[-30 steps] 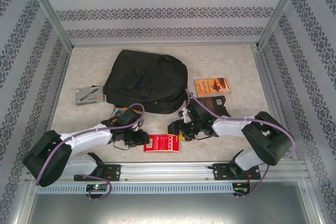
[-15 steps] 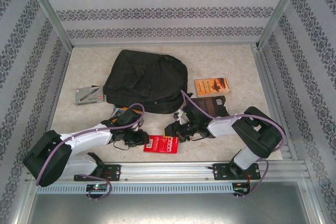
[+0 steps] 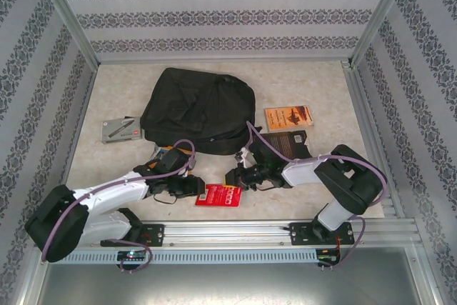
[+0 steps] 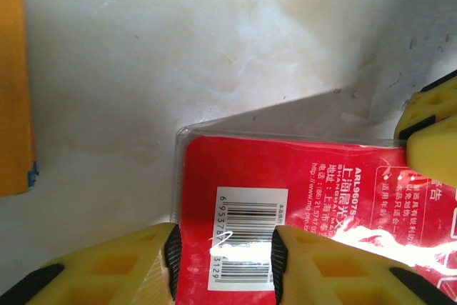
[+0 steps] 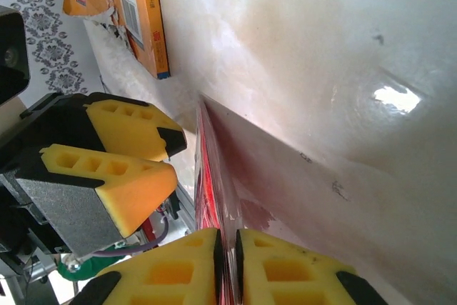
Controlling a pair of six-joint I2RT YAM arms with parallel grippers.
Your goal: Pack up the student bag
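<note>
The student bag (image 3: 198,111), a large black backpack, lies flat at the middle back of the table. In front of it lies a red plastic packet (image 3: 221,195) with a barcode label (image 4: 251,237). My right gripper (image 5: 227,262) is shut on the packet's right edge (image 5: 207,176), and it appears at the packet's right end (image 3: 239,176) from above. My left gripper (image 4: 223,262) is open at the packet's left end (image 3: 194,187), its fingers either side of the barcode. The right gripper's yellow fingers (image 4: 432,130) reach in at the far edge.
An orange book (image 3: 288,116) and a dark-covered book (image 3: 285,141) lie right of the bag. A grey box (image 3: 120,129) sits at the left. An orange box (image 4: 13,83) lies by my left arm (image 3: 107,194). A metal rail (image 3: 228,233) runs along the near edge.
My right gripper has closed on the red packet's edge. My left arm has shifted and pushed its gripper a little toward the packet.
</note>
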